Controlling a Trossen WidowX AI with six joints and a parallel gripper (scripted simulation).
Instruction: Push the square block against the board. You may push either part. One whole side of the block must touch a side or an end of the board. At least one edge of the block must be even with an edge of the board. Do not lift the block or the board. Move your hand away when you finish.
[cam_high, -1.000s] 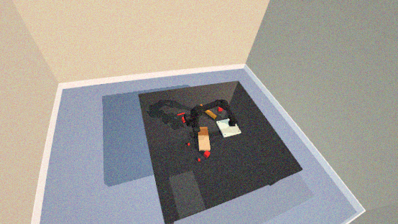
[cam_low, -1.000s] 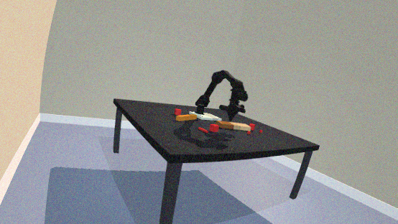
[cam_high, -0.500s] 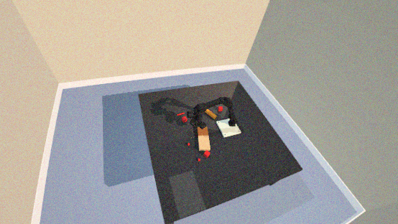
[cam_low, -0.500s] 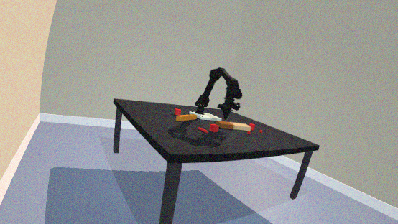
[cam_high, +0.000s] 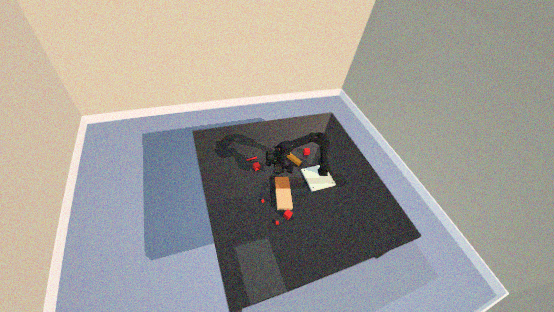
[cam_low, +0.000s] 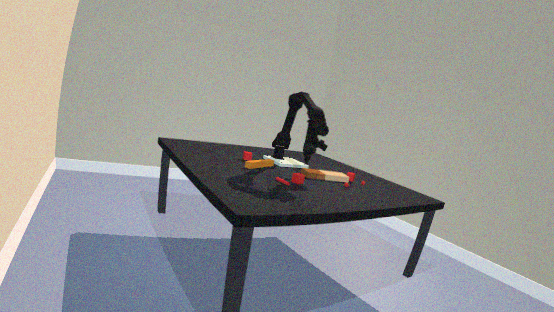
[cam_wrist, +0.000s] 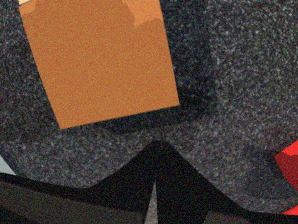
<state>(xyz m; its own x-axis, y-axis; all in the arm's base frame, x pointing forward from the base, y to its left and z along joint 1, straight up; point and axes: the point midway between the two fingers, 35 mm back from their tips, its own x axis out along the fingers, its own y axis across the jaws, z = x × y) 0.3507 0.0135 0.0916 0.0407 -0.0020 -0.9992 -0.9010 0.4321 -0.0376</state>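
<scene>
The square block (cam_high: 282, 183) (cam_low: 313, 174) (cam_wrist: 100, 65) is orange-brown and lies flat on the dark table. The board (cam_high: 284, 199) (cam_low: 336, 176) is pale tan, flat and longer, and lies end to end with the block; only its corner shows in the wrist view (cam_wrist: 23, 2). No gap shows between them, and their left edges look about in line; the far part of the seam is out of the wrist view. My gripper (cam_high: 283, 170) (cam_low: 307, 160) (cam_wrist: 158, 148) is shut and empty, tips down, raised above the table just beyond the block's free end.
An orange bar (cam_high: 294, 159) (cam_low: 259, 164) lies near the white base plate (cam_high: 312, 183). Red cubes (cam_high: 256, 166) (cam_high: 307, 151) stand nearer the arm, and another red cube (cam_high: 288, 214) (cam_low: 351, 176) stands at the board's far end. Small red pieces (cam_high: 263, 200) (cam_high: 277, 223) lie beside it.
</scene>
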